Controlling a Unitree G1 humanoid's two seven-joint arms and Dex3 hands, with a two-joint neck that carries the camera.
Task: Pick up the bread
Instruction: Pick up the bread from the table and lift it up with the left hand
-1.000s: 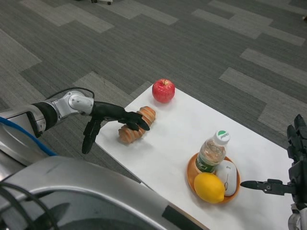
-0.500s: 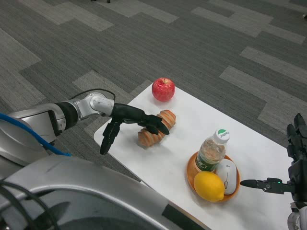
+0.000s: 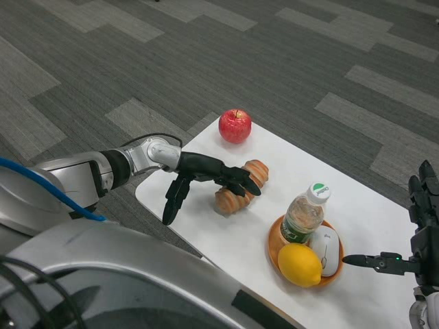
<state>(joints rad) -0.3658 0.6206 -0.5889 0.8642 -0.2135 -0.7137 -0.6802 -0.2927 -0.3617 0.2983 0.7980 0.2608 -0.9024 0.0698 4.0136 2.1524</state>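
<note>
My left hand (image 3: pixel 209 171) lay over the bread (image 3: pixel 241 186) near the table's (image 3: pixel 226 233) left edge, fingers draped across its top; whether they truly gripped it, I could not tell. The loaf looked light and soft, best cradled around its middle, not squeezed. At far right, my right hand (image 3: pixel 411 257) waited, spread and holding nothing.

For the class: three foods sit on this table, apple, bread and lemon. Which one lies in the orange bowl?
The lemon. It lies in the orange bowl; the apple and bread sit outside it.
</note>
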